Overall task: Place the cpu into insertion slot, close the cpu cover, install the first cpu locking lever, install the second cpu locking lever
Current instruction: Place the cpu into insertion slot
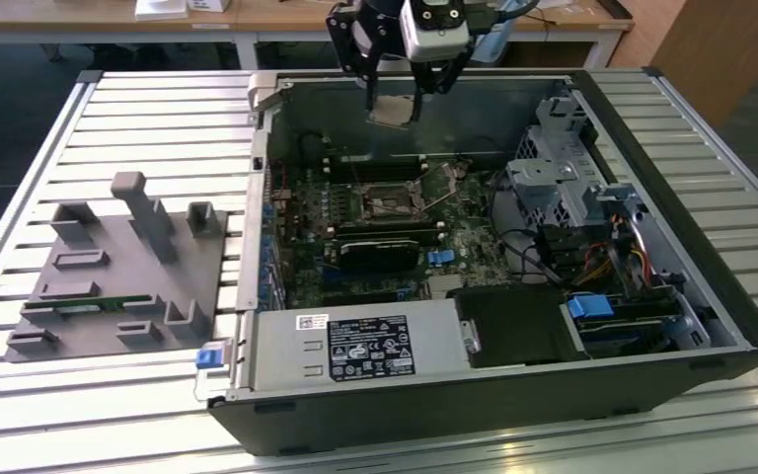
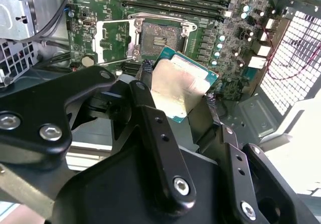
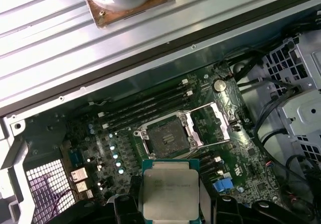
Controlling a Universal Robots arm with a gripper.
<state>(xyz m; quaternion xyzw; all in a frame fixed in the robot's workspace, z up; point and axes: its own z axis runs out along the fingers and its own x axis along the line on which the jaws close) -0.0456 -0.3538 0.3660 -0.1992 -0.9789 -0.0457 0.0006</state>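
Note:
My gripper (image 1: 395, 105) hangs above the back of the open computer case, shut on the cpu (image 1: 393, 112), a flat square chip with a silver-grey top. In both wrist views the cpu (image 2: 183, 83) (image 3: 170, 189) sits clamped by its edges between the black fingers (image 2: 150, 113). The insertion slot (image 1: 389, 204) (image 2: 160, 35) (image 3: 168, 136) lies below on the green motherboard (image 1: 352, 212), dark centre exposed, apart from the chip. The cpu cover (image 2: 114, 42) (image 3: 218, 121) is swung open beside the socket.
Long black memory slots (image 3: 145, 106) run beside the socket. A power supply box (image 1: 352, 348), drive cages (image 1: 557, 178) and loose cables (image 1: 537, 252) crowd the case. A grey fixture block (image 1: 115, 267) stands on the slatted table at the exterior view's left.

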